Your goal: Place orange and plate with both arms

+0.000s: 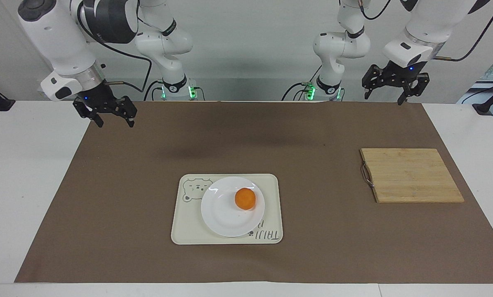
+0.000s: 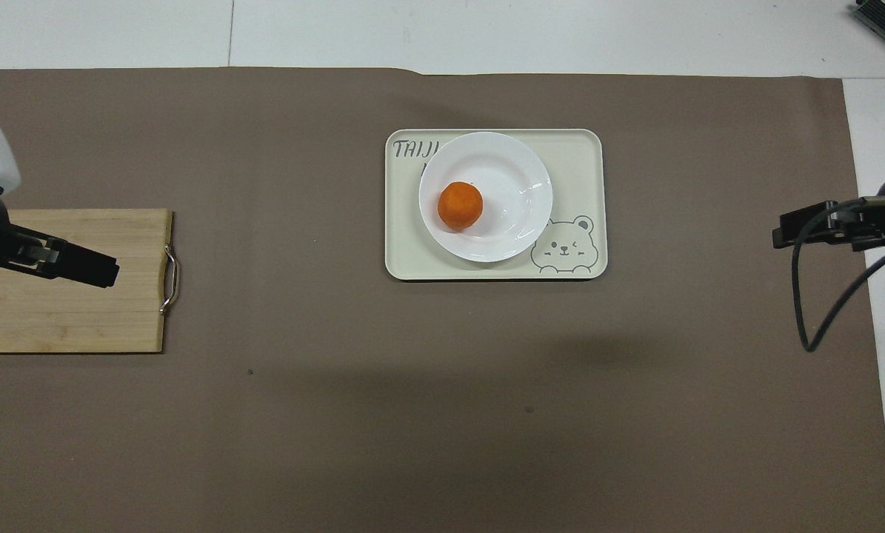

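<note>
The orange (image 1: pixel 245 199) sits on the white plate (image 1: pixel 220 218), and the plate sits on a cream tray (image 1: pixel 187 232) with a bear drawing, mid-table. They also show in the overhead view: orange (image 2: pixel 460 205), plate (image 2: pixel 517 191), tray (image 2: pixel 584 159). My right gripper (image 1: pixel 115 123) is open and empty, raised over the brown mat's corner at the right arm's end, well clear of the tray. My left gripper (image 1: pixel 384 98) is open and empty, raised at the left arm's end, and waits.
A wooden cutting board (image 1: pixel 411 175) with a metal handle lies on the brown mat (image 1: pixel 312 136) toward the left arm's end; it also shows in the overhead view (image 2: pixel 79 311). White table borders the mat.
</note>
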`<state>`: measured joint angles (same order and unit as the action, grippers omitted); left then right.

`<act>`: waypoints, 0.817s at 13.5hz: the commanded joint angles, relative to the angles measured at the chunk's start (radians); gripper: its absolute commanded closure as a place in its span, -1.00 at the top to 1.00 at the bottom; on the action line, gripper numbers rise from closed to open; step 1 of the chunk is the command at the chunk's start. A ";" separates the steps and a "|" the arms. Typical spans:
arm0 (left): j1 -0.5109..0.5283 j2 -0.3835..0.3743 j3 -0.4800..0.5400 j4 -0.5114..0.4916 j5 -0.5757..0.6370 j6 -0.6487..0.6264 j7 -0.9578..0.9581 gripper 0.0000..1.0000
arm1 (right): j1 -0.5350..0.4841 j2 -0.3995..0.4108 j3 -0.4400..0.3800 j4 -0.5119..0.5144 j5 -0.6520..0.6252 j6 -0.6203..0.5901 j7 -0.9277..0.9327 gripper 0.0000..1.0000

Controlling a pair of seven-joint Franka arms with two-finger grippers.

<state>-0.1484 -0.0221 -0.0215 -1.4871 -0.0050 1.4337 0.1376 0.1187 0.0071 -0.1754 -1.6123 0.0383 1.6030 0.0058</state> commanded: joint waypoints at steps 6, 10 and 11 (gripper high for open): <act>0.012 -0.027 -0.011 -0.033 0.019 0.021 -0.010 1.00 | -0.113 -0.119 0.082 -0.026 -0.032 -0.066 0.057 1.00; 0.012 -0.027 -0.011 -0.033 0.017 0.021 -0.009 1.00 | -0.113 -0.156 0.077 -0.024 -0.015 -0.103 0.063 1.00; 0.012 -0.027 -0.011 -0.033 0.017 0.019 -0.010 1.00 | -0.111 -0.159 0.079 -0.024 -0.014 -0.104 0.063 1.00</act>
<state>-0.1484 -0.0221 -0.0215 -1.4871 -0.0050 1.4339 0.1375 0.0196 -0.1255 -0.1133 -1.6187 0.0367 1.5074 0.0422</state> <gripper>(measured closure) 0.000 0.000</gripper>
